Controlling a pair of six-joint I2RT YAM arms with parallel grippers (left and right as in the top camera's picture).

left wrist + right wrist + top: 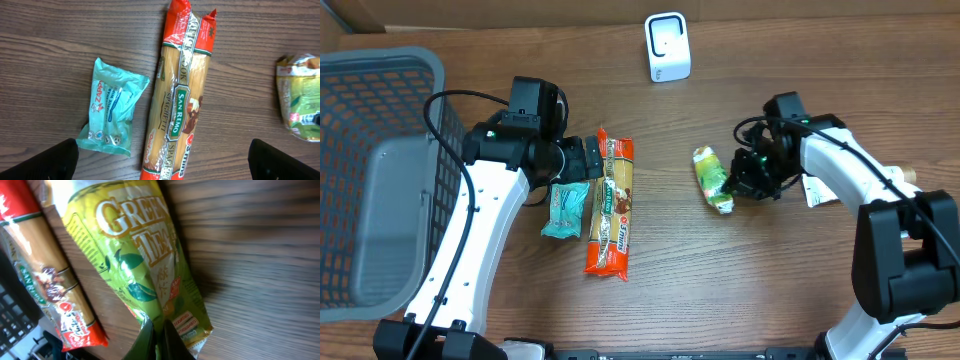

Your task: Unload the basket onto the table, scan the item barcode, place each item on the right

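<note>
A brown wood-grain table [720,290] carries everything here. A large grey plastic mesh basket [428,62] stands behind the left arm, well apart from the left gripper [582,160]. That gripper hangs with its two fingers spread wide, holding nothing.

In the left wrist view, a long orange and clear packet of spaghetti [610,205] lies flat on the table ahead of the spread fingers, about midway between them. A yellow-green foil packet of green tea [713,180], the item for scanning, is at the tip of the right gripper [748,178]. Its fingers are pressed together, pinching the packet's bottom edge.

A small teal plastic pack of wipes [565,210] lies beside the spaghetti, close to one left finger. A small white box-shaped scanner [667,47] stands upright, apart from both grippers.
</note>
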